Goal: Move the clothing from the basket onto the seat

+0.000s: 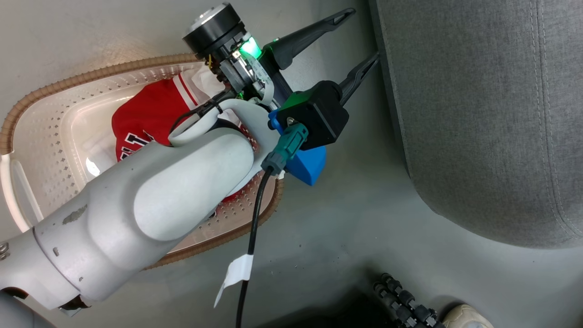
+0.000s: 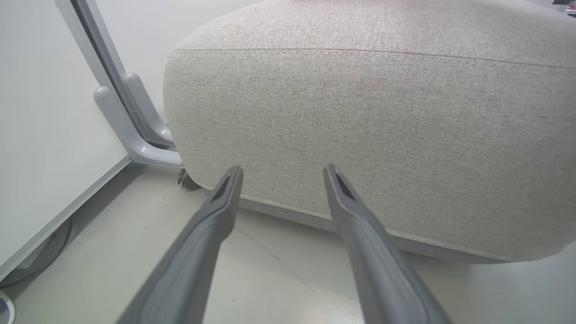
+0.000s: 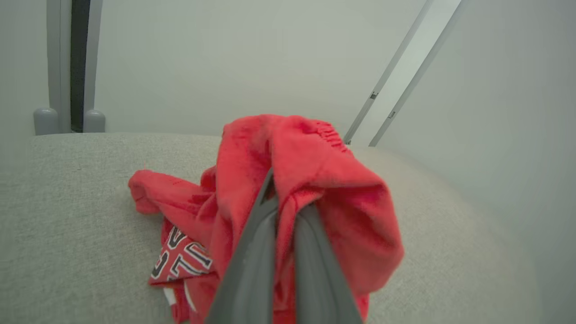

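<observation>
Right claw is pinched tight on the red shorts, which hang over the grey seat. Left claw is wide open and holds nothing, just beside the side of the seat, above the floor. A red jersey lies in the white basket, partly under the left arm.

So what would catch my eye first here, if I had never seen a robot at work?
The bright red garment comes first: the right gripper is clamped on it, and it hangs bunched over the grey seat. Next is the big pale left arm crossing the white basket, where a red jersey lies. The left gripper is open, pointing towards the seat.
</observation>
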Available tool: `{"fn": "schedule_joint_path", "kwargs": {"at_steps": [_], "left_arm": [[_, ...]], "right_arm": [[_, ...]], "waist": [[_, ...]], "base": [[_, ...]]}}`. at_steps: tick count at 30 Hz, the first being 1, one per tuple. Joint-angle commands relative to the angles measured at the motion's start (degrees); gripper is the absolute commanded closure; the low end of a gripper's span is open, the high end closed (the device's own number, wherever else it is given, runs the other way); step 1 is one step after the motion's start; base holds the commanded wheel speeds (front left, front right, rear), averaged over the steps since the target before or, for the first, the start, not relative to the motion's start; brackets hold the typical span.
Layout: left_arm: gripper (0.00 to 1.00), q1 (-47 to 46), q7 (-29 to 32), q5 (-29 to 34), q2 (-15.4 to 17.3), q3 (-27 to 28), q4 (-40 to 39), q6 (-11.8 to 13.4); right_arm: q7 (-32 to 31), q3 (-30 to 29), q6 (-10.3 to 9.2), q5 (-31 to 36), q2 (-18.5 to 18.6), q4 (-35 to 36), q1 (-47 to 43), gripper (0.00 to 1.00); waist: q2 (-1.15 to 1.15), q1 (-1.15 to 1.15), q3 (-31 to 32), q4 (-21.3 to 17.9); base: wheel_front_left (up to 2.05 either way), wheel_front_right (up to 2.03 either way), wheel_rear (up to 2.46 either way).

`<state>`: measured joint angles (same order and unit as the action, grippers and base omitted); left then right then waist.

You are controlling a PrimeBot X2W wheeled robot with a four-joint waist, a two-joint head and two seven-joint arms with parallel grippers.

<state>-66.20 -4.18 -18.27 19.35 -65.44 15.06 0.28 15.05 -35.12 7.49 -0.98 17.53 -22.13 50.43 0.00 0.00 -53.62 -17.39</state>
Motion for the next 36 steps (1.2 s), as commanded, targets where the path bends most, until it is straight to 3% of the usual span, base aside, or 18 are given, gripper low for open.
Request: {"fn": "schedule_joint_path", "kwargs": {"at_steps": [1, 8, 9, 10, 11, 26, 32, 36], "left_arm": [[0.00, -0.7, 0.0, -0.2, 0.3, 0.0, -0.1, 0.4], [0.00, -1.0, -0.4, -0.6, 0.3, -0.1, 0.2, 0.5], [0.00, -0.9, -0.5, -0.7, 0.3, -0.1, 0.3, 0.6], [0.00, -0.9, -0.6, -0.7, 0.4, -0.1, 0.3, 0.6], [0.00, -0.7, -0.8, -0.8, 0.4, -0.1, 0.5, 0.7], [0.00, 5.5, -8.5, -5.0, -2.1, 1.8, 6.2, 2.9], [0.00, 10.8, -11.0, -7.4, -2.9, 6.7, 8.9, 5.9], [0.00, 15.3, -11.0, -6.8, -2.9, 12.3, 6.0, 7.6]], "right_arm": [[0.2, 0.3, 0.01, 0.5, -0.7, -0.5, -0.8, 1.00], [0.2, 1.8, 0.01, -1.5, -0.7, -6.9, -0.9, 1.00], [0.2, 2.3, 0.01, -1.7, -0.4, -7.5, -0.7, 0.80], [0.2, 2.3, 0.01, -2.0, 0.0, -7.6, -0.5, 0.10], [0.2, 2.4, 0.01, -2.3, 0.1, -7.7, -0.8, 0.00], [0.2, 5.8, 0.01, -2.5, -2.0, -0.3, -17.3, 0.00], [0.2, 11.2, 0.01, -1.3, -4.6, 6.9, -23.6, 0.00], [0.2, 14.8, 0.00, -0.9, -5.5, 10.4, -26.1, 0.00]], "waist": [[0.00, 0.00, 0.0, 0.0], [0.00, 0.00, 0.5, 0.4], [0.00, 0.00, 0.7, 0.4], [0.00, 0.00, 1.0, 0.4], [0.00, 0.00, 1.3, 0.3], [0.00, 0.00, 14.2, 1.4], [0.00, 0.00, 22.4, 3.6], [0.00, 0.00, 26.4, 5.9]], "base": [[0.00, 0.00, 0.00], [0.00, 0.00, 0.00], [0.00, 0.00, 0.00], [0.00, 0.00, 0.00], [0.00, 0.00, 0.00], [0.00, 0.00, 0.00], [0.00, 0.00, 0.00], [0.00, 0.00, 0.00]]}}
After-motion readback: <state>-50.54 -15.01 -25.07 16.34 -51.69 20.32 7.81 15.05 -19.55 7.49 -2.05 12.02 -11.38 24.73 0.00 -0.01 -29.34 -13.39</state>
